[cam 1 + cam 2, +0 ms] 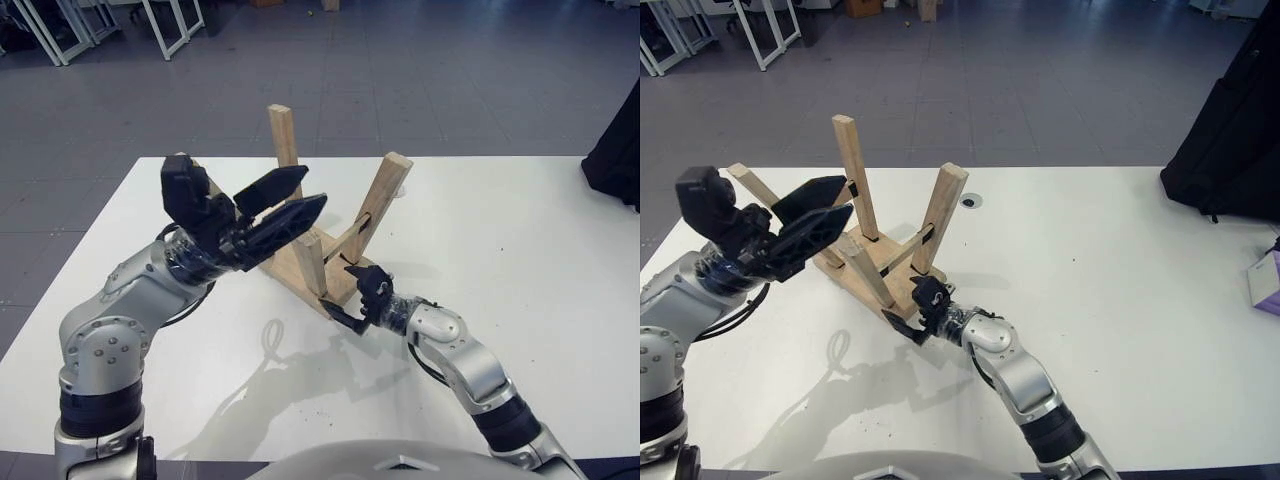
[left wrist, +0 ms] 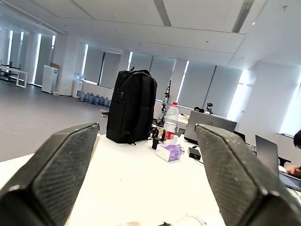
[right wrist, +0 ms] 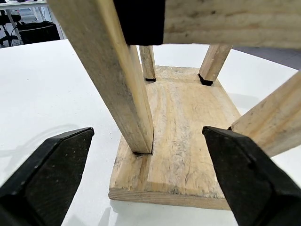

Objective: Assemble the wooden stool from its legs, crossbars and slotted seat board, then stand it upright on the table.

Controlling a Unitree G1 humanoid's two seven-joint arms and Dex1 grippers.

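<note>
While jaws of left gripper (image 1: 310,187), right gripper (image 1: 343,292) gape, pale stool (image 1: 300,265) sits inverted, seat board (image 3: 183,141) down, legs (image 1: 285,135) up.

Silver arm shells (image 1: 110,345), black cables (image 1: 196,300), textured black left claw (image 1: 313,186), right claw (image 1: 337,288)

Your left gripper (image 1: 308,190) is held high on a bent elbow at the left, its fingers parted and pointing right. Your right gripper (image 1: 343,292) sits low near the middle, forearm angled leftward, fingers spread wide.
</note>
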